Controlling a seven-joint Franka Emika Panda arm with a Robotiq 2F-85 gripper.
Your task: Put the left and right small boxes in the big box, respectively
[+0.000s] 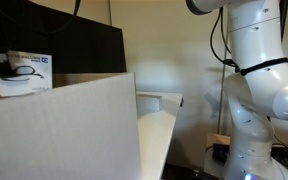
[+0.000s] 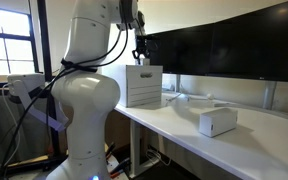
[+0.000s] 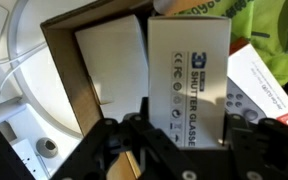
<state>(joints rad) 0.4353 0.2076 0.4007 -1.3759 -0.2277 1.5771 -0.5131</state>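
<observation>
In the wrist view my gripper (image 3: 189, 122) is opening around a small box (image 3: 189, 55), a white carton printed "shutter glasses". It hangs over the open big box (image 3: 62, 70), whose brown rim and a white flat surface inside show below. In an exterior view the gripper (image 2: 139, 57) is just above the pale big box (image 2: 144, 88) on the table. Another small box (image 2: 217, 121) lies on the table, apart from it. In an exterior view a small box with an eyeglasses drawing (image 1: 22, 72) shows over the big box's (image 1: 64, 130) top edge; the gripper is at the left edge there.
Black monitors (image 2: 234, 50) line the back of the white table (image 2: 184, 125). The robot's white base (image 2: 73, 166) stands beside the table's end. In the wrist view a white printed card (image 3: 269, 85) lies on yellow-green material at the right.
</observation>
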